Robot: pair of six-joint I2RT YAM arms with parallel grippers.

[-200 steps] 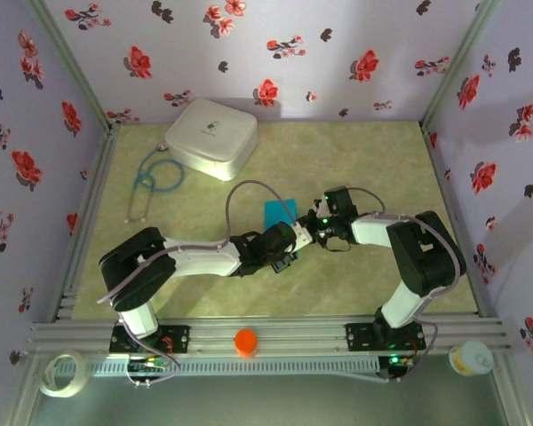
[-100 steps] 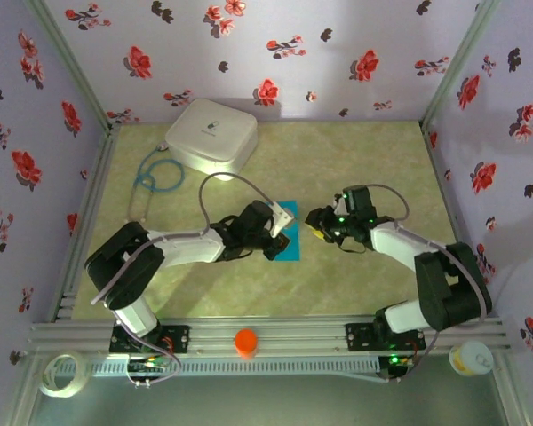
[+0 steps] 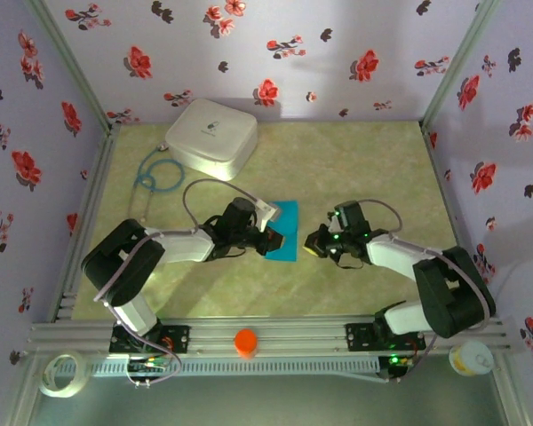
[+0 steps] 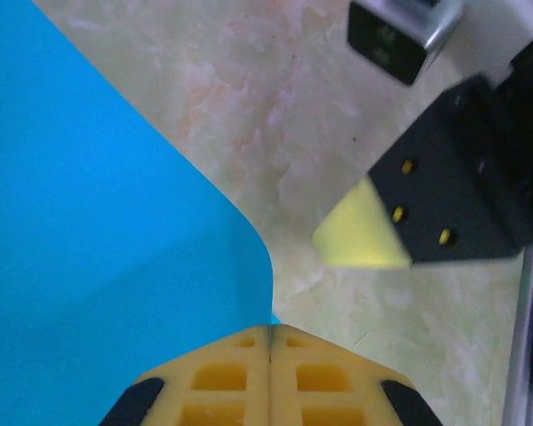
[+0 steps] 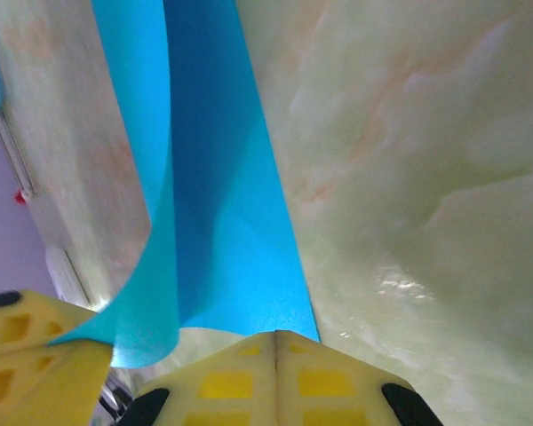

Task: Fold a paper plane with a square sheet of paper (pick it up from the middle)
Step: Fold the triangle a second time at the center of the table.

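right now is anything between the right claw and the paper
Nothing visible. The right claw is shut and sits just off the paper's right edge, with only bare table between them. The left claw is shut on the paper's edge, to one side of that gap.

Lilac walls (image 3: 338, 27) carrying red & blk flowers, table (image 3: 355, 169) showing pale green-beige marbling, square sheet of paper (image 3: 284, 232) showing plain bright turquoise, rounded box (image 3: 211, 136) looking white, left gripper (image 4: 269, 330) fingers (image 4: 222, 377) glowing yellow, cable (image 3: 145, 184) showing teal.
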